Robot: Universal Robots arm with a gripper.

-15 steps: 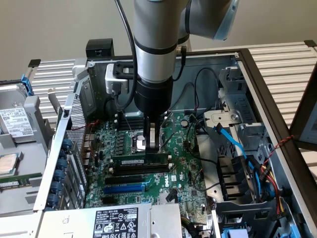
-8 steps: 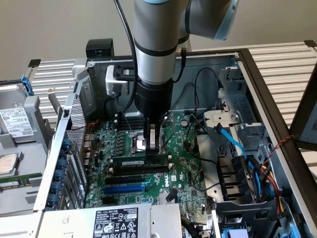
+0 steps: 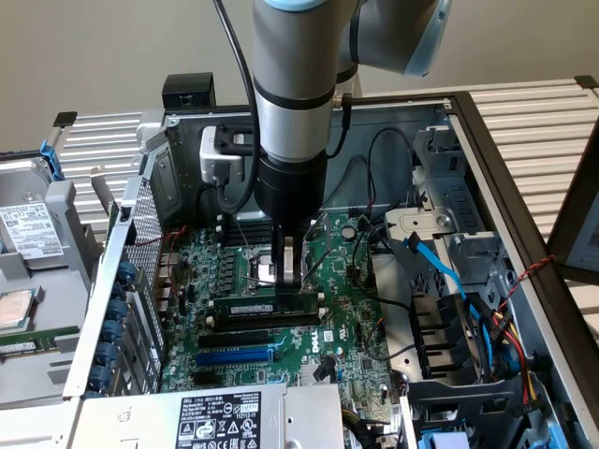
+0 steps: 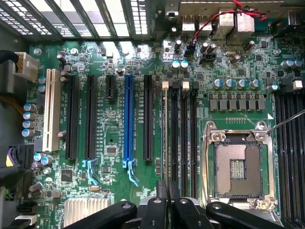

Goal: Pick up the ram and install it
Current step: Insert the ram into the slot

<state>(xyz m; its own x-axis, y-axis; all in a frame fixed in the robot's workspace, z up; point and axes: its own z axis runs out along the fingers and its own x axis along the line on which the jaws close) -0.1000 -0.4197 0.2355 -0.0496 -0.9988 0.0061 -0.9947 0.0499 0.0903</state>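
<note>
The ram [image 3: 267,305], a dark-green stick with a white label, stands upright on edge in a black memory slot beside the CPU socket [image 3: 271,267]. In the wrist view the ram [image 4: 165,138] is a thin strip running along the memory slot nearest the blue slot [image 4: 127,119]. My gripper [image 3: 288,281] comes straight down on the stick's top edge, off its middle toward the exterior view's right. The gripper's [image 4: 167,198] dark fingers [image 4: 161,205] stand close together, shut on the ram's edge.
The open case [image 3: 487,140] walls in the motherboard [image 3: 346,327]. Black cables [image 3: 374,178] and a blue cable [image 3: 440,267] hang by the drive cage at the exterior view's right. A power supply [image 3: 225,416] lies in front. A spare board with a chip [image 3: 14,309] lies outside the case.
</note>
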